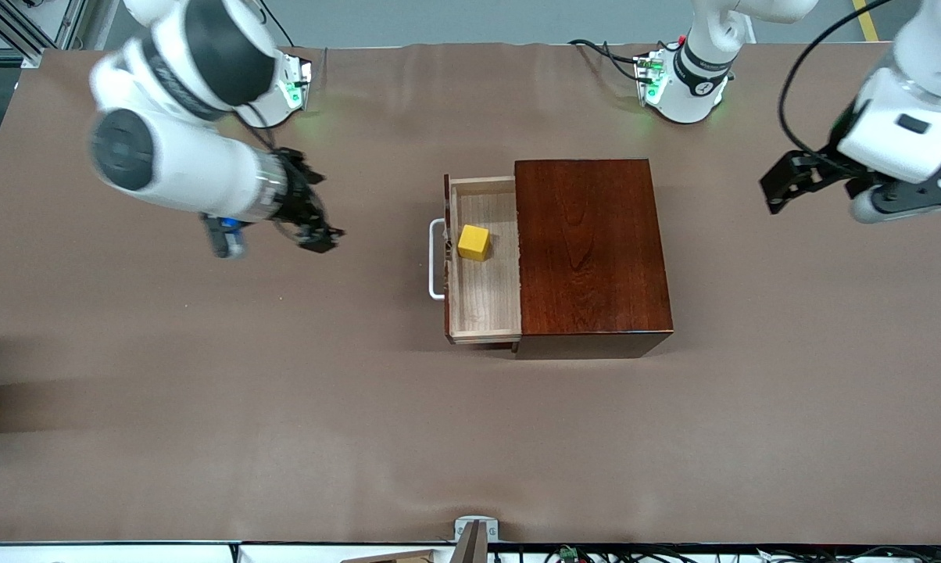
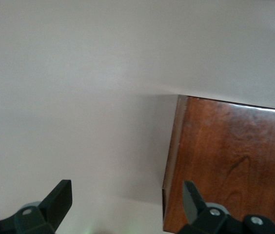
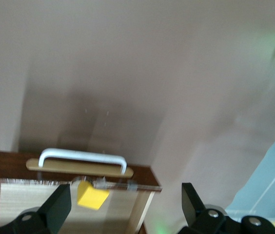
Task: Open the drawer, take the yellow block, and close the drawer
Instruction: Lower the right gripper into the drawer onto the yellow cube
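Jaws spread on both: the right gripper (image 1: 314,227) hangs over bare table toward the right arm's end, the left gripper (image 1: 787,184) over bare table toward the left arm's end, each holding nothing. The glossy reddish-brown box (image 1: 592,254) sits mid-table, wide brown table (image 1: 205,407) around it. Its drawer (image 1: 482,305) stands pulled out toward the right arm's end, white handle (image 1: 436,258) leading, pale floor exposed; the yellow block (image 1: 474,242) lies inside, apart from the walls.

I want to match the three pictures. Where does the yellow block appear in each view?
Front view: yellow block lies in the open drawer.
Left wrist view: block partly visible at the right edge.
Right wrist view: block in the drawer, near the white handle.
Shared landmark: the wooden box.
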Tool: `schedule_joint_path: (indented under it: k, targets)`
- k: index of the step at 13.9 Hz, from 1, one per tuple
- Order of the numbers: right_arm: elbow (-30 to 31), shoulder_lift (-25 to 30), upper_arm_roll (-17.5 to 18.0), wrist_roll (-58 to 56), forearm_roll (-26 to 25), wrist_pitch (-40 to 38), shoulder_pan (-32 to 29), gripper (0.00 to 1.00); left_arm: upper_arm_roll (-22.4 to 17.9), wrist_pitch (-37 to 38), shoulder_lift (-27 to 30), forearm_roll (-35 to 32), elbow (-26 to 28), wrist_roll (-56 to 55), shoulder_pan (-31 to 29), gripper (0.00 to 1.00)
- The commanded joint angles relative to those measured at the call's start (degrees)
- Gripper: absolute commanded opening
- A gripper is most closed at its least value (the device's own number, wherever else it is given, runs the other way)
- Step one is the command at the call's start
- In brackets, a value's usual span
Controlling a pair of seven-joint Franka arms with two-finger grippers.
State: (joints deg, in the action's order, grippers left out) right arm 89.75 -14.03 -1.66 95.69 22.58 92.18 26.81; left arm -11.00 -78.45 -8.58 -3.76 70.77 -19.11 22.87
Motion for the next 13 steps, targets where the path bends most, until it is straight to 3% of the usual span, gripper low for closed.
schedule_joint_path:
  k: [1, 5, 8, 13]
  targets:
    - [-1.0, -3.1, -0.6, 7.2, 3.1, 4.7, 4.1, 1.0, 7.2, -0.4, 5.3, -0.5, 6.6, 5.9, -9.5, 1.0]
    - [-1.0, -6.4, -0.6, 12.0, 3.3, 12.8, 9.6, 1.0, 15.5, -3.0, 10.4, -0.5, 14.8, 9.3, -19.8, 1.0]
    - [-1.0, -8.6, -0.7, 12.5, 3.4, 17.4, 13.1, 1.0, 16.0, -3.4, 11.7, -0.6, 16.3, 9.5, -20.8, 1.0]
    - [-0.6, -12.1, -0.8, 18.2, -1.6, 23.6, 17.4, 1.0, 16.2, -3.4, 10.7, -0.8, 14.7, 9.4, -20.3, 1.0]
